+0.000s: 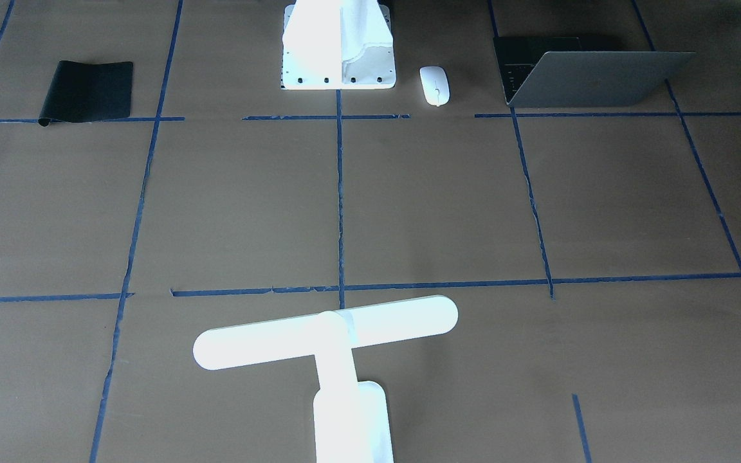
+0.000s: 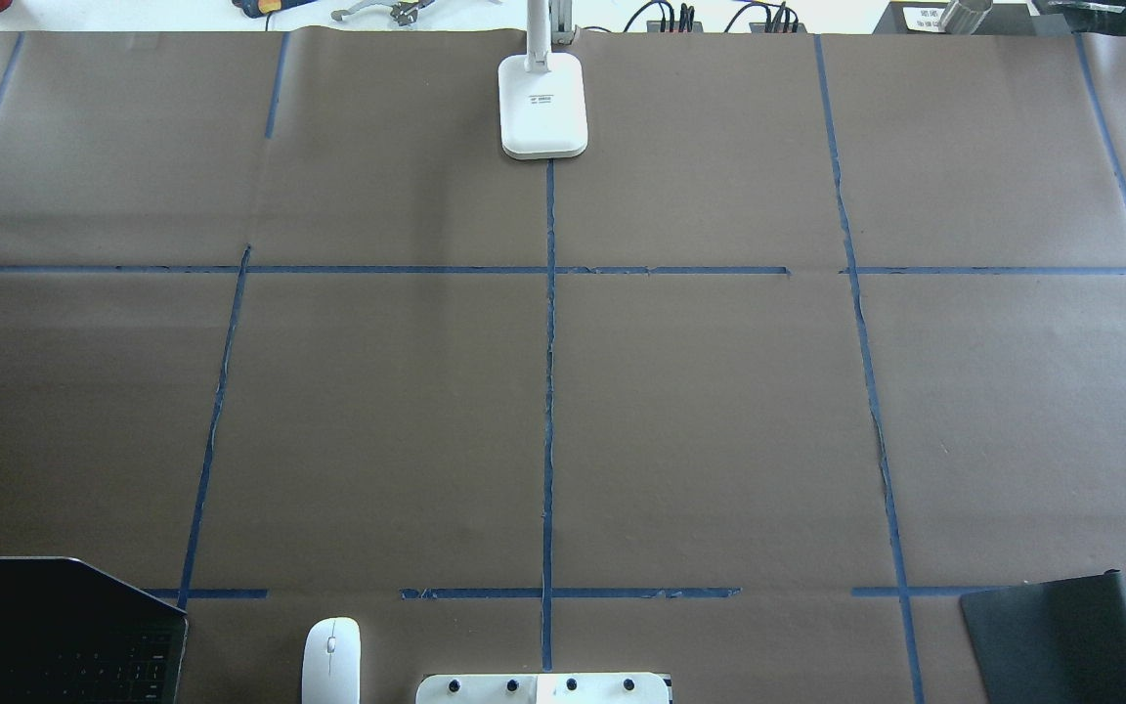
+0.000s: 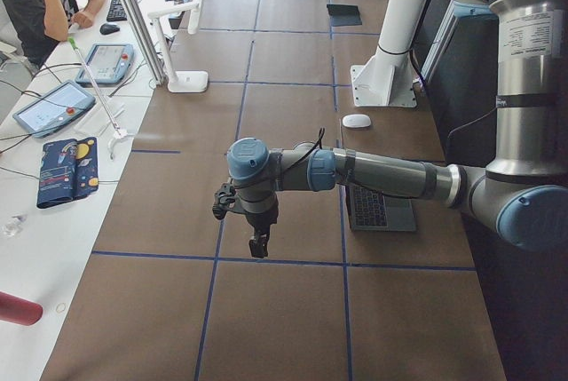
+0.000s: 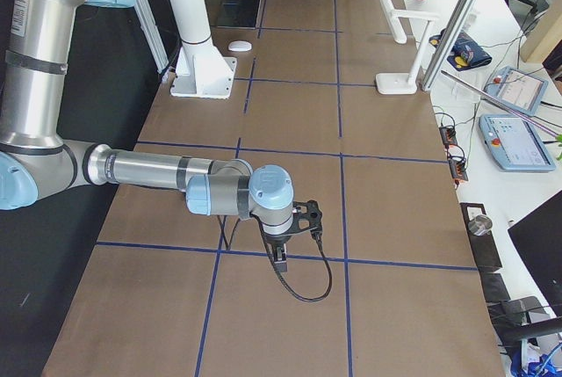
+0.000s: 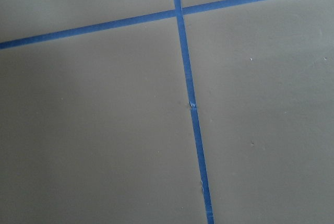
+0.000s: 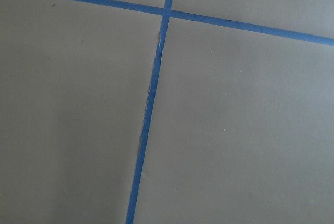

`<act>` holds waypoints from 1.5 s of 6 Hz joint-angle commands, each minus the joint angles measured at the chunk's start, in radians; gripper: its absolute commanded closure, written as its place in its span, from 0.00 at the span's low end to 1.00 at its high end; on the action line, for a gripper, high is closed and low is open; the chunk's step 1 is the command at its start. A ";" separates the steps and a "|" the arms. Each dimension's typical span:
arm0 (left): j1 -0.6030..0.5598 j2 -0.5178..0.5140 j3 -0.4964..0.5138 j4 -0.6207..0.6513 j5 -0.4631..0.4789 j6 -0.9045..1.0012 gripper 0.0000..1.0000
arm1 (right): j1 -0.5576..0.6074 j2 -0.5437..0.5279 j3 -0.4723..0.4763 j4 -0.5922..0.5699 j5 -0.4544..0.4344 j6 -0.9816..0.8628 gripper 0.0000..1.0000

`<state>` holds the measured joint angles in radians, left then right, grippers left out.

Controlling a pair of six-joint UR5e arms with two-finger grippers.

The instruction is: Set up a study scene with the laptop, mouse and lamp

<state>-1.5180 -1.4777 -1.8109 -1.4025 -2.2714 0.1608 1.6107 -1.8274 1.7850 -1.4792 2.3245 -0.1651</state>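
The laptop stands open at the robot's near left edge, and also shows in the overhead view. The white mouse lies beside it, between the laptop and the pedestal, also visible overhead. The lamp stands at the far middle edge, with its base on the centre tape line. My left gripper hangs fingers-down over bare paper, forward of the laptop. My right gripper hangs the same way at the other end. I cannot tell whether either is open or shut. Both wrist views show only paper and tape.
A black mat lies at the robot's near right corner. The white bolted pedestal stands at the near middle edge. Blue tape lines cross the brown paper. A side table with tablets and a seated person runs along the far side.
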 commanded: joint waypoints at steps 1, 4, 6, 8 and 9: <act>0.004 -0.042 0.016 -0.085 0.007 -0.006 0.00 | 0.000 0.000 0.007 0.054 0.000 0.006 0.00; 0.009 -0.056 0.009 -0.110 -0.016 -0.032 0.00 | 0.000 -0.001 0.002 0.060 0.000 0.022 0.00; 0.010 -0.064 0.007 -0.151 -0.069 -0.032 0.00 | 0.000 0.000 0.004 0.059 0.000 0.028 0.00; 0.063 -0.061 -0.001 -0.327 -0.102 -0.037 0.00 | 0.000 0.000 0.010 0.059 0.004 0.029 0.00; 0.114 -0.055 -0.004 -0.440 -0.170 -0.037 0.00 | 0.000 -0.001 0.010 0.060 0.004 0.029 0.00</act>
<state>-1.4499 -1.5364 -1.8111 -1.7418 -2.3906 0.1237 1.6107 -1.8273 1.7941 -1.4200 2.3285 -0.1363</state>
